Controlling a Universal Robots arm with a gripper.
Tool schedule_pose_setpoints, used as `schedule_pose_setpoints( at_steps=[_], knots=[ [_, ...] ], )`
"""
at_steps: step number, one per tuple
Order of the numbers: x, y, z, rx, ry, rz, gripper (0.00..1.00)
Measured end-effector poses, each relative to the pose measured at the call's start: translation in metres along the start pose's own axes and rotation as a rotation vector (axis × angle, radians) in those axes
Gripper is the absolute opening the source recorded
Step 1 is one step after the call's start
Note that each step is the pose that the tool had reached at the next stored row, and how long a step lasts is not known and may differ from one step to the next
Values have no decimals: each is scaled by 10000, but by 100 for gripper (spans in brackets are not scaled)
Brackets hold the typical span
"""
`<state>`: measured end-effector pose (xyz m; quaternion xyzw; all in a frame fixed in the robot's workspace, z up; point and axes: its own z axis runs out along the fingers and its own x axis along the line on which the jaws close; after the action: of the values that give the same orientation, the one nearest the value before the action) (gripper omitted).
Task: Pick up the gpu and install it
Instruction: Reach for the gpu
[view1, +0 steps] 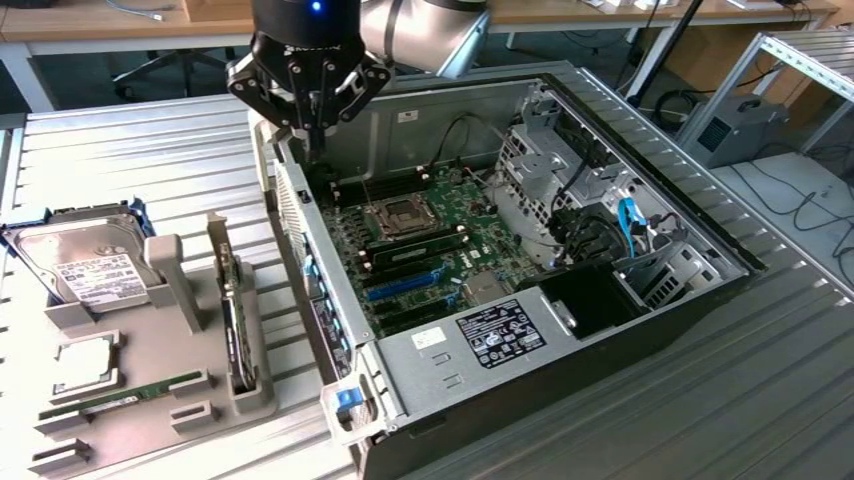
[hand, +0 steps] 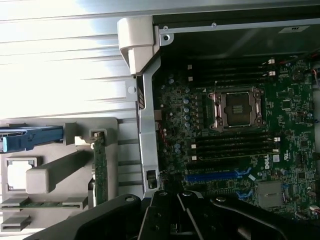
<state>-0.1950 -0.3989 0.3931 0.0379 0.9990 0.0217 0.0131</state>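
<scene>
Gpu (view1: 236, 325) stands on edge in the grey holder (view1: 167, 270) on the tabletop (view1: 147, 140), at the exterior view's left of the open computer case (view1: 400, 130); not yet picked.

Tool (view1: 316, 140) is pinched narrow and empty, above the case wall facing the holder.

Judgement: reach step. Fingers should spread, then drop square over the card's top edge, clear of the posts.

Wrist view gives the card's edge from above and the blue slots (hand: 215, 176). Exterior view gives the tool's height.
</scene>
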Motion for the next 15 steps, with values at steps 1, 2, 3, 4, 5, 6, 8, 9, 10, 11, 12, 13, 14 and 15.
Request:
schedule_pose_setpoints(
  at_steps=[1,2,3,4,5,6,8,9,10,11,12,13,14,15],
  knots=[
    [7,0,0,0,0,0,11],
    [13,-1,-1,1,1,0,11],
    [18,-2,-1,0,0,0,11],
    [25,-2,-1,0,0,0,11],
    [34,-3,-1,0,0,0,11],
    [43,-3,-2,1,1,0,11],
    [51,-4,-2,0,0,-1,11],
    [57,-4,-2,1,1,0,11],
    [61,-5,-2,1,0,0,11],
    [65,-5,-2,0,0,0,11],
    [69,-5,-2,0,0,0,11],
    [74,-6,-2,1,0,0,11],
    [78,-6,-3,1,1,0,11],
    [82,-6,-3,1,1,0,11]
  ],
)
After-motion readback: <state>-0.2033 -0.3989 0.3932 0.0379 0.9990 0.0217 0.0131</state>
